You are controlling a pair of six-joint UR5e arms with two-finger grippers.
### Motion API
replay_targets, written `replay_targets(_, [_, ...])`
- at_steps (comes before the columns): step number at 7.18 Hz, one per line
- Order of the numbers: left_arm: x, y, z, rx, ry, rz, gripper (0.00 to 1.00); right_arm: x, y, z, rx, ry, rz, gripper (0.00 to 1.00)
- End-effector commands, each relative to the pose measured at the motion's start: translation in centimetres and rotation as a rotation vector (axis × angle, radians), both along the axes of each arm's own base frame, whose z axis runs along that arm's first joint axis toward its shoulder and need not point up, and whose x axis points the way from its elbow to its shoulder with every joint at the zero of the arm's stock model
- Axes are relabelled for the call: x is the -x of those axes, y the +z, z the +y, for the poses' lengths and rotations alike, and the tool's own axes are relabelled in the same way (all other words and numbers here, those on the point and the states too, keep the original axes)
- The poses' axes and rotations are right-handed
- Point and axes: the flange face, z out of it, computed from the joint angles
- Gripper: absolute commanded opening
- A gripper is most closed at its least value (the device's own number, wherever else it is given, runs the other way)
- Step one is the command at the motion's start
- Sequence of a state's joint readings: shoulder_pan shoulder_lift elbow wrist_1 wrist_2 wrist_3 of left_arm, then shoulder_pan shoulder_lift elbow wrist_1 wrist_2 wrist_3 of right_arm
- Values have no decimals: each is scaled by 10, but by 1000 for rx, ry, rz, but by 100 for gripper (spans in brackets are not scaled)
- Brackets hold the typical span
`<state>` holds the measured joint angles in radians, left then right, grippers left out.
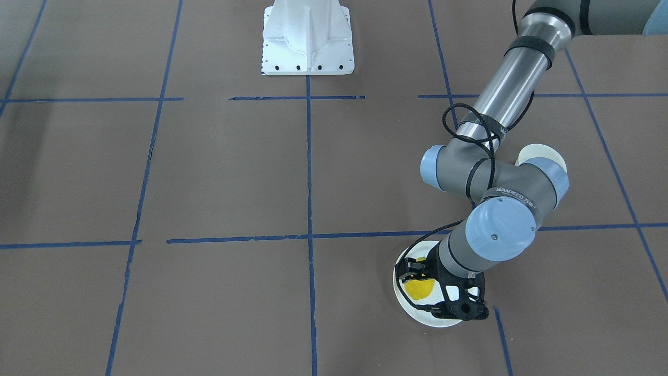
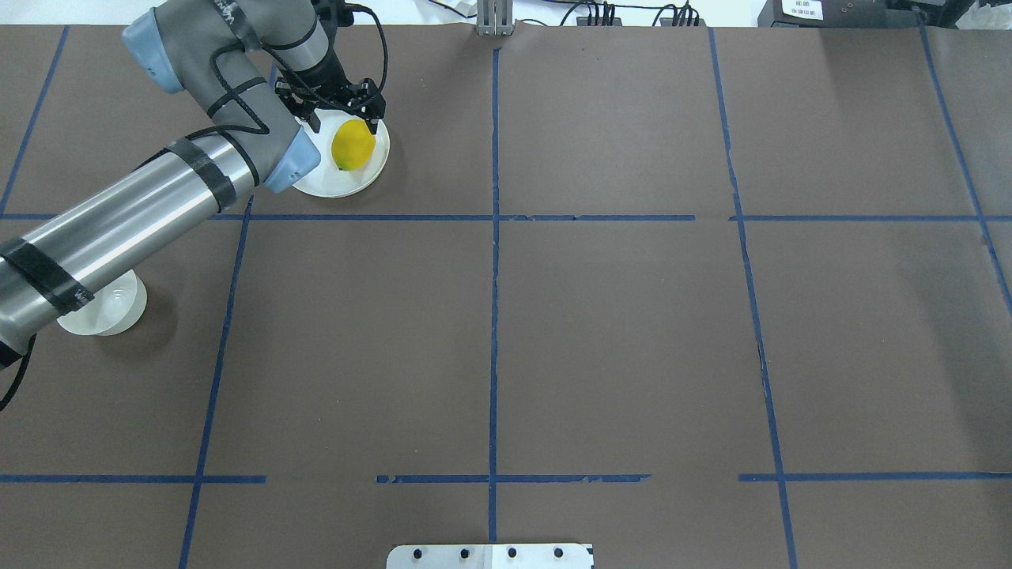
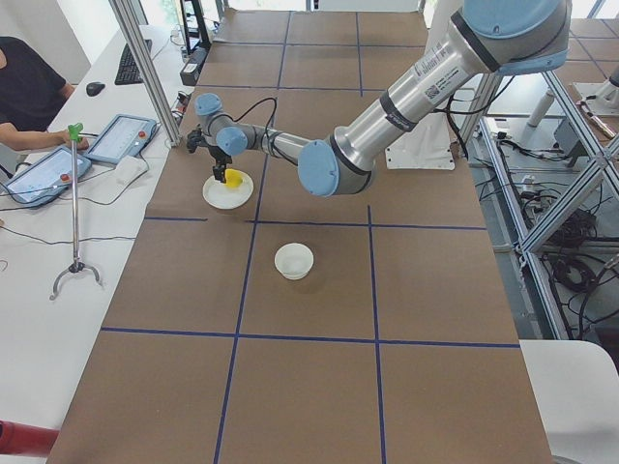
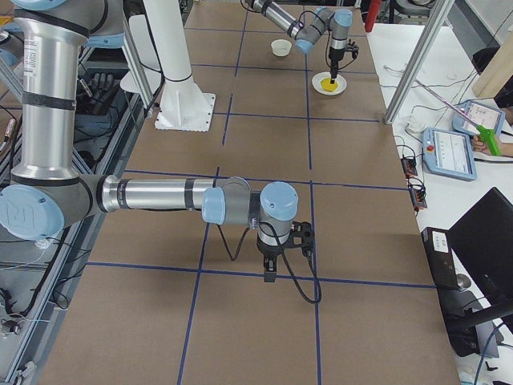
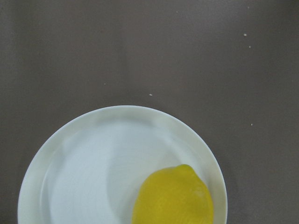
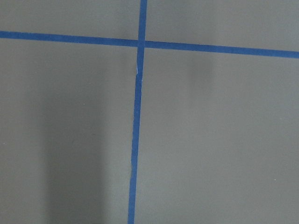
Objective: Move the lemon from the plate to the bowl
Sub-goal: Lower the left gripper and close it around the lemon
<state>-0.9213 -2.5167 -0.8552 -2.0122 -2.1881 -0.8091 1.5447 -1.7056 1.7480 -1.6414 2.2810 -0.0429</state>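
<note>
Although the left pincer [image 2: 341, 123] hangs over the plate [image 2: 320, 178], nothing of the task is done yet. The lemon [image 2: 353, 146] lies on the plate, off its middle. The plate sits near the far edge of the counter [image 2: 632, 332], left of the middle. The pincer's jaws stand wide above the lemon, and whether a fingertip touches it cannot be told. The bowl [image 3: 294, 260] stands well apart from the plate, closer to the robot and toward the left edge, and looks empty. The whole move seems left to do: close on the lemon, lift it, carry it to the bowl, and release. The right pincer [image 4: 276, 266] hangs toward the right edge, and it is wide open.
</note>
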Motion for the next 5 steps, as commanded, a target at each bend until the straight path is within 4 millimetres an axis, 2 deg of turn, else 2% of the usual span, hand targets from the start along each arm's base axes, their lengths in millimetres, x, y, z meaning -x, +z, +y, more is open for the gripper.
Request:
replay_targets(1, [-18, 17, 3, -21, -15, -6, 100, 0, 0, 0, 1, 0, 0, 100])
replay_targets(3, [-32, 19, 12, -23, -1, -7, 100, 0, 0, 0, -1, 0, 1, 100])
replay_targets(4, [-34, 20, 14, -21, 2, -8, 96, 0, 0, 0, -1, 0, 0, 100])
replay_targets(5, [-34, 19, 14, -23, 2, -7, 70, 0, 0, 0, -1, 0, 0, 100])
